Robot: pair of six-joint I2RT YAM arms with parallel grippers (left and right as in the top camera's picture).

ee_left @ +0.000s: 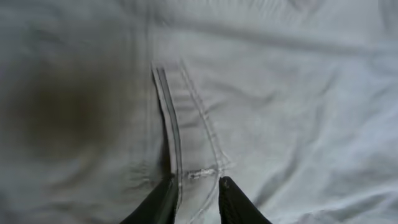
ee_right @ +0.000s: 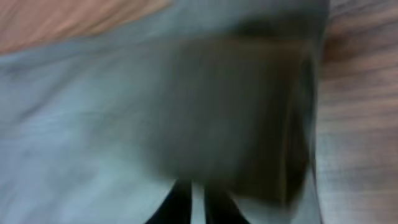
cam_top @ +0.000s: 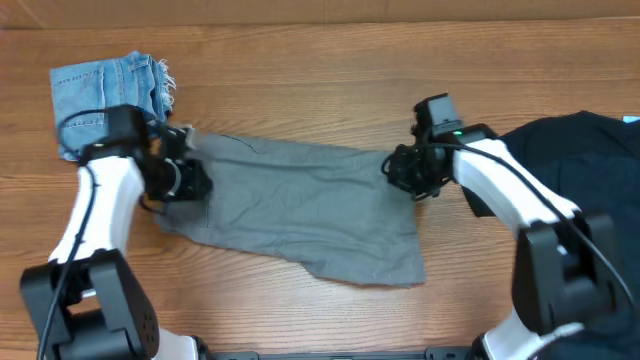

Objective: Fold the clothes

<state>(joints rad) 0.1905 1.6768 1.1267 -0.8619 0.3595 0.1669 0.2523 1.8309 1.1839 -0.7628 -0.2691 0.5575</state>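
Note:
The grey-khaki shorts [cam_top: 300, 205] lie spread flat across the middle of the table. My left gripper [cam_top: 185, 180] is at their left edge. In the left wrist view its fingers [ee_left: 196, 193] are part open over a stitched seam of the shorts [ee_left: 261, 93]. My right gripper [cam_top: 405, 172] is at the shorts' upper right edge. In the right wrist view its fingers [ee_right: 197, 205] are nearly together, with a thin strip of the grey cloth [ee_right: 93, 137] pinched between them; that view is blurred.
Small frayed light-blue denim shorts [cam_top: 100, 85] lie folded at the back left, just behind the left arm. A large black T-shirt [cam_top: 590, 160] lies at the right, under the right arm. Bare wood shows in front of the shorts [cam_top: 260, 310].

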